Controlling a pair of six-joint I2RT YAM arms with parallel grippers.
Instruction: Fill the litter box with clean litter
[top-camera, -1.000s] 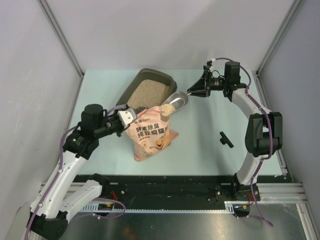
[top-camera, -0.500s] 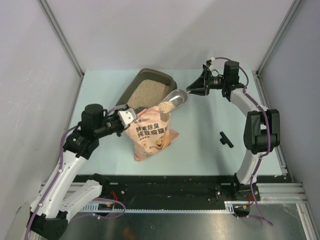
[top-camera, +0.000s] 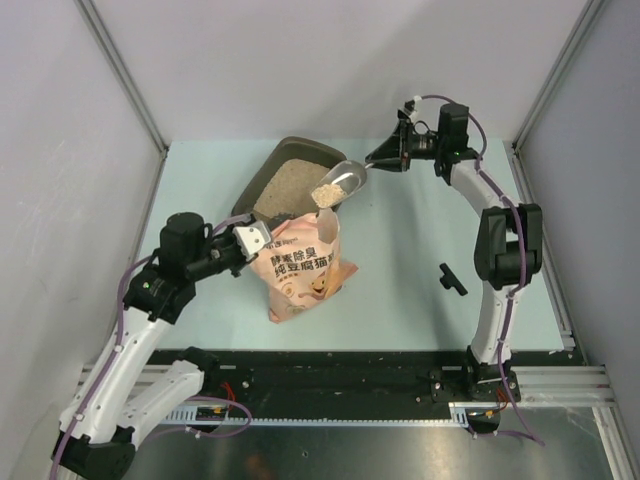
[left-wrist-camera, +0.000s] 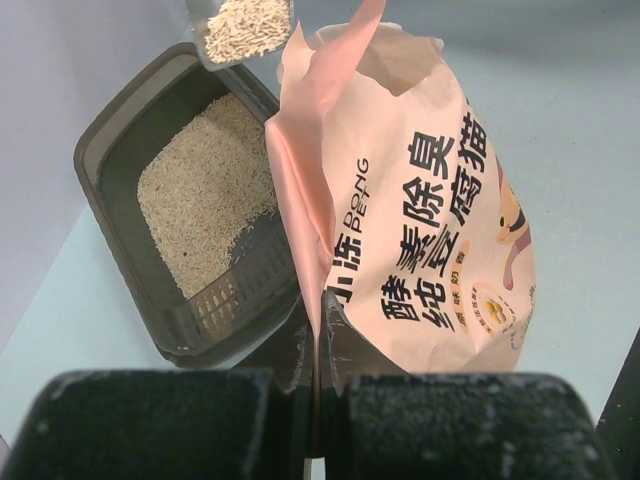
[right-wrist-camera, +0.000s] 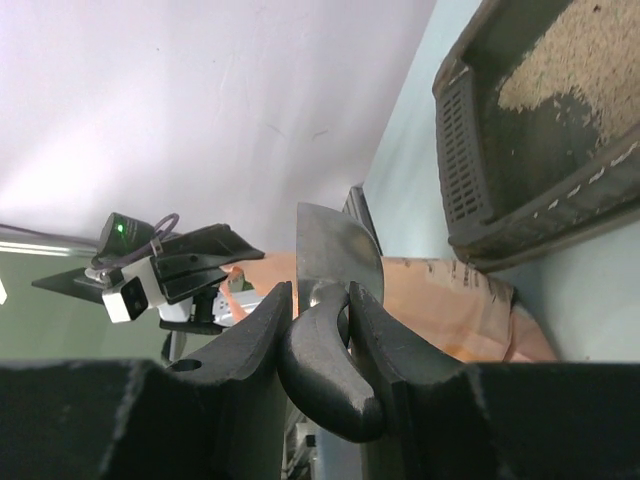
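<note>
While the scoop is clamped by its handle in the narrowed right gripper, its bowl of litter is carried ahead of that gripper, and the box is found just beyond the bowl's lip, its long axis slanting across the handle's line. The bag is pinched at its edge by the left gripper, closed tight. The load is shown from the left wrist; from the right wrist only the bowl's back is seen
</note>
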